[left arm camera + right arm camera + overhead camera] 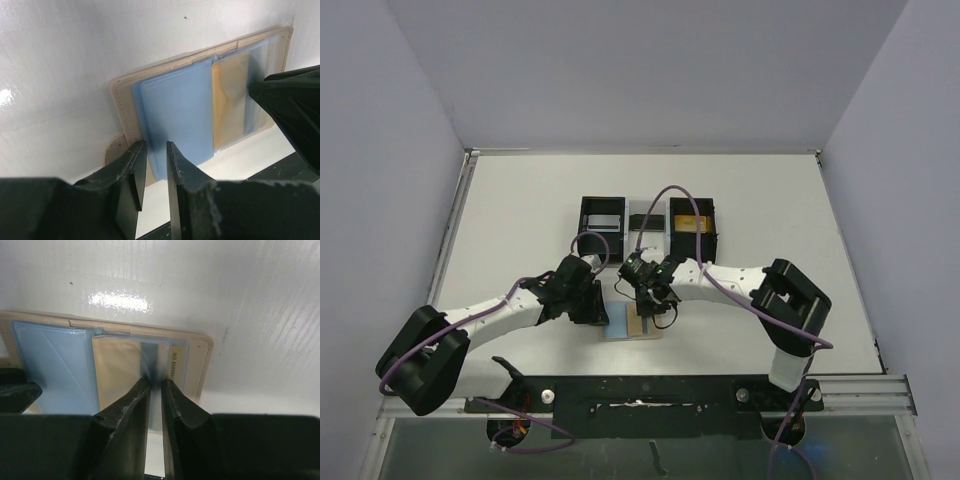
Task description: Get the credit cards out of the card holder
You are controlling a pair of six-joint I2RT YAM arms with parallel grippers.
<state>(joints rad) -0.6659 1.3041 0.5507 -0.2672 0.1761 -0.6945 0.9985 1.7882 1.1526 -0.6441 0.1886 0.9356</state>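
Observation:
The tan card holder (pixel 646 327) lies open near the table's front edge; it also shows in the left wrist view (pixel 120 95) and the right wrist view (pixel 200 360). Inside are a light blue flap (pixel 175 110) and a yellow card (pixel 117 370) with a grey stripe under a clear sleeve. My left gripper (pixel 156 145) is nearly shut, its tips pinching the blue flap's near edge (pixel 617 326). My right gripper (pixel 156 382) is shut at the grey stripe, in the middle of the sleeve. From above, both grippers (pixel 595 305) (pixel 652 308) crowd over the holder and hide part of it.
A black-and-white three-compartment tray (pixel 582 215) stands behind the holder, with a pale card (pixel 603 222) in its left bin and a yellow item (pixel 692 222) in its right bin. The table's front rail (pixel 640 395) is just below the holder.

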